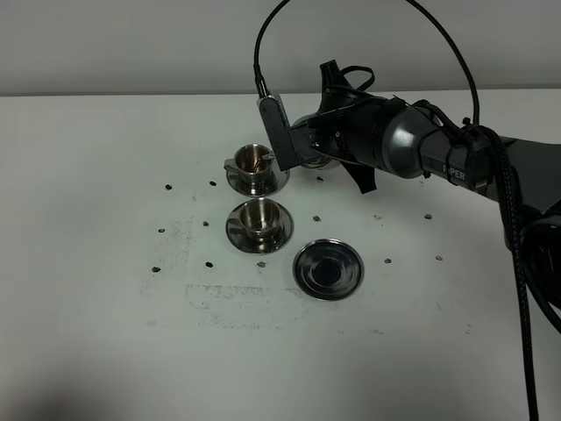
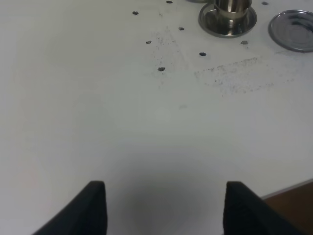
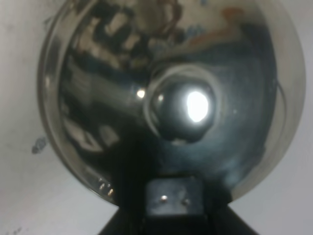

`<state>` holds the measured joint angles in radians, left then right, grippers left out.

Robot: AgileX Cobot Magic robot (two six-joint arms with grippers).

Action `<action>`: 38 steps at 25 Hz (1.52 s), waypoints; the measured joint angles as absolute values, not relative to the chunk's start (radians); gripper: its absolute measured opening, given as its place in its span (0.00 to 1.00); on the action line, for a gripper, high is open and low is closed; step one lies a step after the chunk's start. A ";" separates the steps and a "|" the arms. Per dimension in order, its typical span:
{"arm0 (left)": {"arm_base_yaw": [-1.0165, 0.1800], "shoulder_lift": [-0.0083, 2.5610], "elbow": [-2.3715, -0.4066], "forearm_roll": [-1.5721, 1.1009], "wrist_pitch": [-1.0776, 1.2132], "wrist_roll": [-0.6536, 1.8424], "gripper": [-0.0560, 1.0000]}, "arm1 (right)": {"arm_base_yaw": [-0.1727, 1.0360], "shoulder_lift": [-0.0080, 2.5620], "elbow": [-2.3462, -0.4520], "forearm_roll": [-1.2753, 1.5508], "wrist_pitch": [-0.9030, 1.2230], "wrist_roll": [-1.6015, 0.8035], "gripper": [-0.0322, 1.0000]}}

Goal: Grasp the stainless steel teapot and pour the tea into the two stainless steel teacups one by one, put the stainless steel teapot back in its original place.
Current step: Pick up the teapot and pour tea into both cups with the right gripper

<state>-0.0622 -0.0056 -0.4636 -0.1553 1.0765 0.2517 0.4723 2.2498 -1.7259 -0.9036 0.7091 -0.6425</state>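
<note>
My right gripper is shut on the stainless steel teapot and holds it off the table, just right of the far teacup. The arm hides most of the pot in the exterior view. In the right wrist view the pot's domed lid and knob fill the frame. The far cup has a brownish glint inside. The near teacup stands on its saucer in front of it. The round tray lies bare at the front right. My left gripper is open over bare table.
Small dark marks dot the white table. The left wrist view shows the near cup's saucer, the tray and the table's edge. A black cable hangs along the right arm.
</note>
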 joint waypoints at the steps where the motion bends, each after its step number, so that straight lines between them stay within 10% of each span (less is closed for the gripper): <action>1: -0.062 -0.006 -0.464 -0.155 1.076 0.252 0.55 | 0.472 2.250 -1.726 -0.905 0.709 -0.641 0.23; 38: -0.062 -0.006 -0.464 -0.155 1.076 0.252 0.55 | 0.472 2.250 -1.726 -0.960 0.715 -0.617 0.23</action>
<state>-0.0622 -0.0056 -0.4636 -0.1553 1.0765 0.2517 0.4723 2.2498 -1.7259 -0.9599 0.7153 -0.6170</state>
